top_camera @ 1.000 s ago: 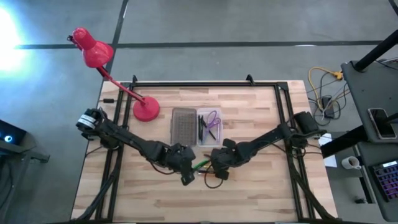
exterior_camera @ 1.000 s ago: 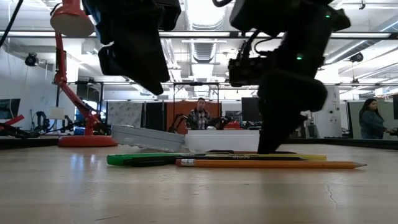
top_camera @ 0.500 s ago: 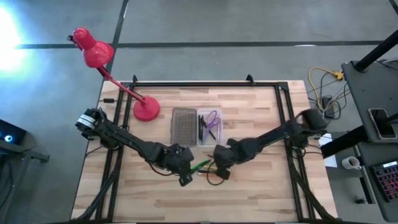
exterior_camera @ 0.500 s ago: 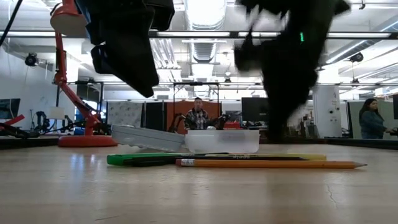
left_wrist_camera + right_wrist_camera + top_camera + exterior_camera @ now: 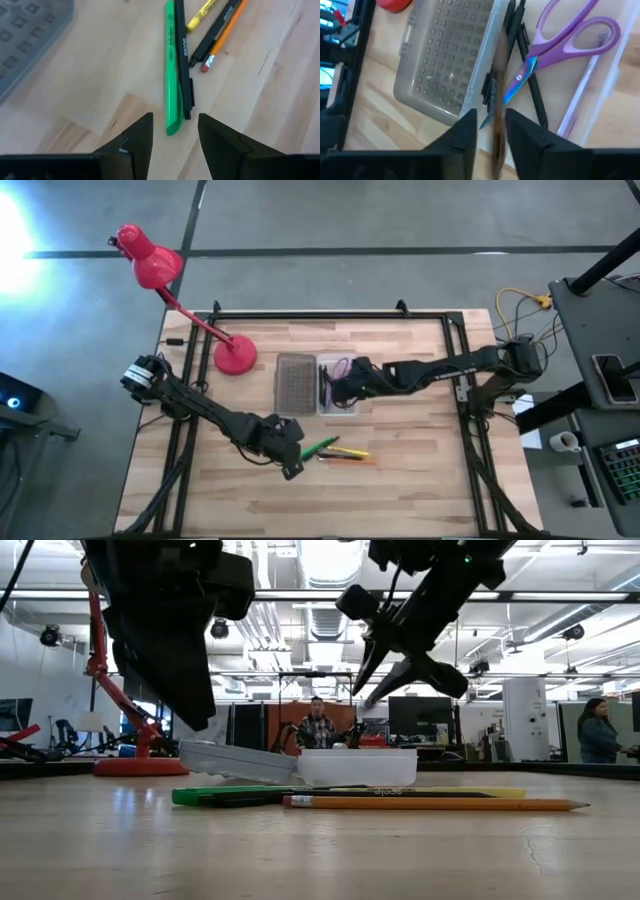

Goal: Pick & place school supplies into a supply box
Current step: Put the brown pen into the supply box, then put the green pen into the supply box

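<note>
The supply box lies open, its grey ribbed half [image 5: 295, 382] beside its clear half [image 5: 345, 411]. The clear half holds purple scissors [image 5: 560, 45] and dark pens [image 5: 520, 40]. My right gripper [image 5: 491, 117] hovers open over the clear half, also seen from the side [image 5: 362, 695]. A blurred dark brown pen [image 5: 496, 100] stands in its gap. On the near table lie a green pen [image 5: 172, 65], two black pens [image 5: 186, 75], a yellow one [image 5: 352, 452] and an orange pencil [image 5: 430, 804]. My left gripper [image 5: 175, 120] hangs open above the green pen's end, touching nothing. My right gripper has the dark brown pen [image 5: 496, 75] between its spread fingers, which point down over the clear half. A gap shows on both sides of the pen, so I cannot tell whether either finger touches it.
A red desk lamp stands with its base [image 5: 235, 355] left of the box, near the far edge. Black frame rails [image 5: 330, 315] run along the table's far and side edges. Bare wood [image 5: 420, 480] lies near and right of the pens.
My right gripper has risen from the loose pens and swung toward the far edge, over the box's clear half, with the brown pen now between its fingers. My left gripper has drawn back a little toward the table's left. The other pens have stayed put.
</note>
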`<state>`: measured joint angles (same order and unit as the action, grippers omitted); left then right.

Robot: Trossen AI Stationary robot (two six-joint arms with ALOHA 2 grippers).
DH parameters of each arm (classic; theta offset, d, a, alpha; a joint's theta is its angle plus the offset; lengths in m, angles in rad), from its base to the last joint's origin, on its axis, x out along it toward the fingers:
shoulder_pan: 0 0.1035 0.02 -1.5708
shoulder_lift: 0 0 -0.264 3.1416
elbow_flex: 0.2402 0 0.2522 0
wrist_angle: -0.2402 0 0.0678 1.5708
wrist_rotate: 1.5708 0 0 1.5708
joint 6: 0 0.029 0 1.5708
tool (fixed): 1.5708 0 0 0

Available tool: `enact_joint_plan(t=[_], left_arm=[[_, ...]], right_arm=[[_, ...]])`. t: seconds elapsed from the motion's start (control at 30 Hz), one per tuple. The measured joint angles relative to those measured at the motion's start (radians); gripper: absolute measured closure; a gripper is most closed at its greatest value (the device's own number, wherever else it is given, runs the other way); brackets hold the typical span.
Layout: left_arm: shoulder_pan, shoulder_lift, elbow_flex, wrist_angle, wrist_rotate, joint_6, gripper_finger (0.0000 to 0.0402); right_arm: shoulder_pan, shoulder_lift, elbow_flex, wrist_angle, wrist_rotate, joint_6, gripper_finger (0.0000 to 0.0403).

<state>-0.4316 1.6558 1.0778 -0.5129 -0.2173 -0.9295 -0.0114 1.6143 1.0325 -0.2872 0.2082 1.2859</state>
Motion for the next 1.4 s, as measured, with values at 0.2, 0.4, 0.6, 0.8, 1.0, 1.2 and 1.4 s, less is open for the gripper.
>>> enact_joint_plan(t=[0.2,0.4,0.6,0.8,1.0,1.2,1.4], left_arm=[[-0.001,0.0,-0.041,0.152,0.003,0.01,0.0262],[0.0,0.021,-0.095,0.257,0.003,0.054,0.0262],[0.001,0.104,-0.104,0.303,-0.002,0.104,0.0262],[-0.001,0.208,-0.021,0.241,-0.05,0.115,0.0267],[0.0,0.188,0.049,0.181,-0.042,0.126,0.028],[0.028,0.145,0.038,0.186,-0.05,0.143,0.0281],[0.056,0.159,0.018,0.226,-0.046,0.143,0.0281]], right_arm=[[-0.012,-0.032,0.019,-0.014,0.044,-0.148,0.0234],[0.072,-0.121,0.056,-0.192,0.058,-0.376,0.0196],[0.125,-0.155,0.053,-0.338,0.132,-0.348,0.0195],[0.13,-0.156,0.053,-0.327,0.139,-0.332,0.0198],[0.131,-0.156,0.053,-0.331,0.136,-0.321,0.0198],[0.133,-0.156,0.052,-0.338,0.135,-0.325,0.0198],[0.132,-0.156,0.046,-0.339,0.136,-0.324,0.0197]])
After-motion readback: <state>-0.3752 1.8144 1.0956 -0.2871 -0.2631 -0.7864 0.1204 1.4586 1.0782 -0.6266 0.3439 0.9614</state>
